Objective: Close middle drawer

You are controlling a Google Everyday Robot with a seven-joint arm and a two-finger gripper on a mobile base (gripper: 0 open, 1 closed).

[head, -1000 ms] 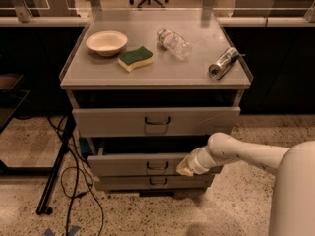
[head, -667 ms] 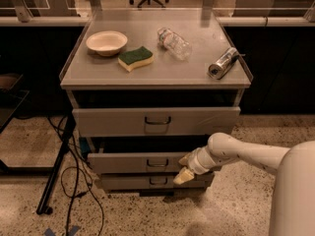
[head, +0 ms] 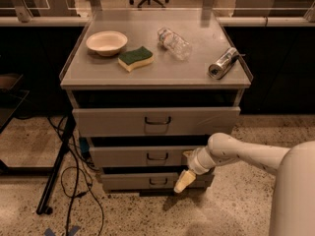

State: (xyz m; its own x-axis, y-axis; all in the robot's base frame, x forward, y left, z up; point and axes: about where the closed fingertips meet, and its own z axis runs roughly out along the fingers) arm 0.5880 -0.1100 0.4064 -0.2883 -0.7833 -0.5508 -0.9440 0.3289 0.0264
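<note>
middle drawer [head: 123, 157]: the second of three grey fronts in the cabinet under the table. Its wide flat front faces the camera, with a small loop handle [head: 157, 156] at its centre. A dark gap runs along the top of the front, so it seems to stand out a little, though from this angle I cannot tell how far.
hand [head: 181, 182]: low at the right end of the middle drawer's front. Its pale yellowish tip points down and to the left, across the right part of the lowest drawer. It is wide open, and has hold of nothing.
arm [head: 246, 154]: white and rounded, reaching in from the lower right. Its wrist is at the right end of the middle drawer's front; touching or just in front of it, I cannot tell.
lowest drawer [head: 133, 182]: the shortest front, just below, with its own small handle.
upper drawer [head: 113, 122]: taller front with a darker handle, above the dark gap.
table [head: 162, 73]: grey top of the cabinet, with a raised rim.
bowl [head: 107, 42]: pale, upright, at the back left of the table.
sponge [head: 135, 58]: yellow with a green face, just beside the bowl.
bottle [head: 173, 43]: clear plastic, lying on its side near the middle.
can [head: 224, 63]: silver, on its side near the right rim — well apart from the bottle.
cables [head: 78, 181]: dark loops on the speckled floor [head: 29, 146] left of the cabinet, beside a black stand [head: 54, 176].
</note>
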